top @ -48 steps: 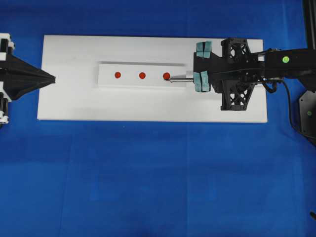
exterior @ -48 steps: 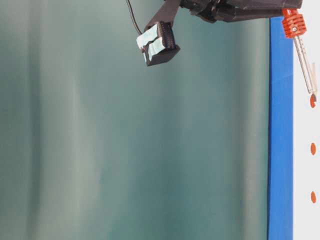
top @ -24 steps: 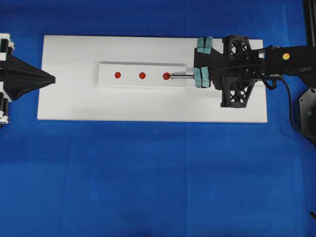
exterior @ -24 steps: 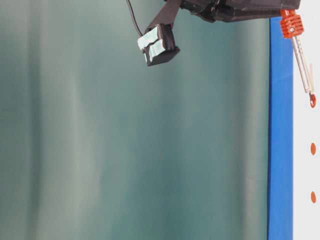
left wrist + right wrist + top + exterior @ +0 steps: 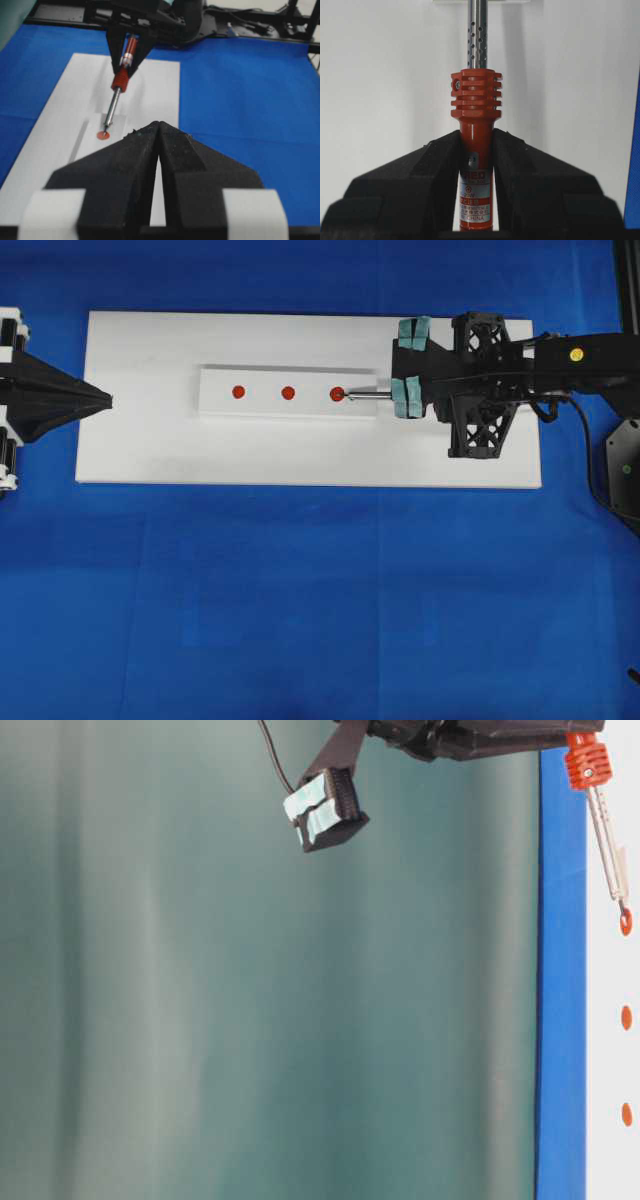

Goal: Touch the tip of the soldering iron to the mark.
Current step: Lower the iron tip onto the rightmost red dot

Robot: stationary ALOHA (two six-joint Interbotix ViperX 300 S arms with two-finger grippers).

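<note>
The soldering iron (image 5: 476, 107) has a red handle and a thin metal shaft (image 5: 368, 394). My right gripper (image 5: 476, 137) is shut on its handle and also shows in the overhead view (image 5: 402, 395). The tip (image 5: 106, 127) rests on the near-gripper edge of the mark (image 5: 337, 394), the red dot at the right end of the row on the white block (image 5: 262, 406). The mark also shows in the left wrist view (image 5: 103, 135) and the table-level view (image 5: 626, 923). My left gripper (image 5: 105, 398) is shut and empty at the board's left end.
The block lies on a white board (image 5: 150, 450) on blue cloth. The middle dot (image 5: 288, 393) and the left-end dot (image 5: 238, 392) lie further along the block. The black cord (image 5: 580, 440) trails off to the right behind the right arm.
The right gripper shifted slightly toward the board's far edge and the tip slid from just beside the dot onto its edge. Since half a second ago almost nothing moved. The left arm is still.
</note>
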